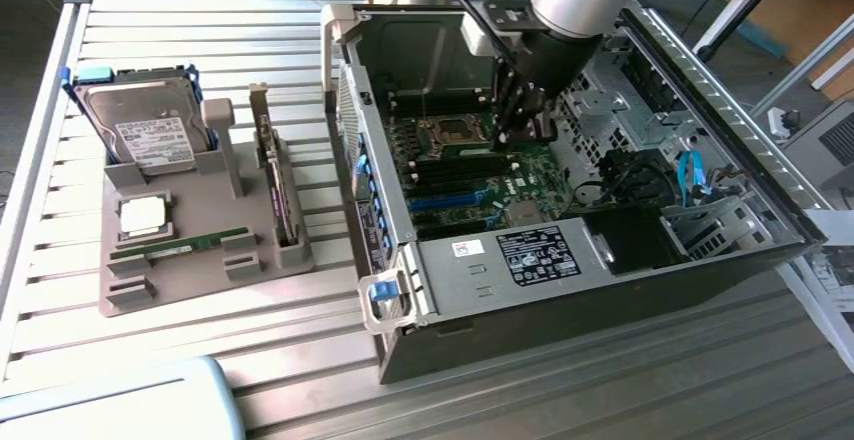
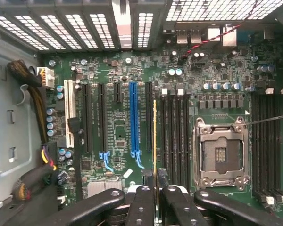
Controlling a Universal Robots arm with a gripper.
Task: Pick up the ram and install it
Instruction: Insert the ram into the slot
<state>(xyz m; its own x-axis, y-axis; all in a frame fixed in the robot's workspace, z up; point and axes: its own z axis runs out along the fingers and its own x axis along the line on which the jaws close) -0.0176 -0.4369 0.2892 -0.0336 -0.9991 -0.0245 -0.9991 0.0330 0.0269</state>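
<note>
This looks to me like a robotics lab or assembly workshop. The worktop (image 1: 160, 20) is slatted aluminium profile, not household furniture. Toward three o'clock in the exterior view an open computer case (image 1: 561, 300) lies on it, its motherboard (image 1: 527, 175) bared. At nine o'clock a grey moulded fixture (image 1: 200, 210) seats a hard drive (image 1: 150, 130) and other parts. My hand (image 1: 511, 140) hangs from a metal industrial arm (image 1: 581, 0). Furniture legs (image 1: 747, 0) stand at two o'clock.

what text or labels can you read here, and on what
None can be read.
Hard drive label: print too small.
Black sticker on the computer case: white print blurred.
White sticker beside it: too small.
Motherboard markings: too small.
</note>
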